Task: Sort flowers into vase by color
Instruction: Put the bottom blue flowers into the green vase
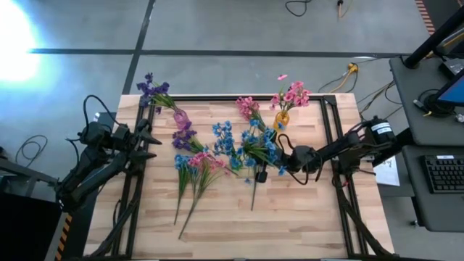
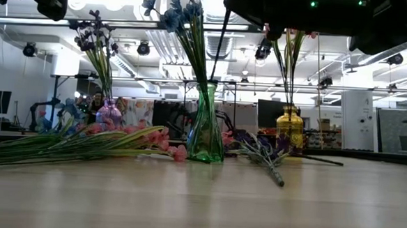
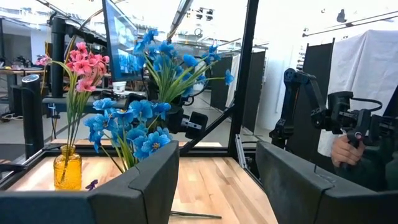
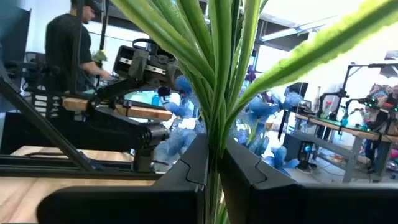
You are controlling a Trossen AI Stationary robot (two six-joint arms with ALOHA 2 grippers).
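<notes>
We see a robotics lab or open workshop hall. The wooden worktop (image 1: 290,217) sits inside a black metal frame (image 1: 330,123) on a bare grey concrete floor (image 1: 217,29), with loose cables (image 1: 341,76) at the upper right of the high view. A desk with a keyboard (image 1: 444,174) stands at the right edge. In the low view, exposed ceiling ducts (image 2: 172,53) and spot lamps (image 2: 29,49) run overhead. A person (image 4: 65,46) stands among further benches and robot arms (image 3: 298,106).
</notes>
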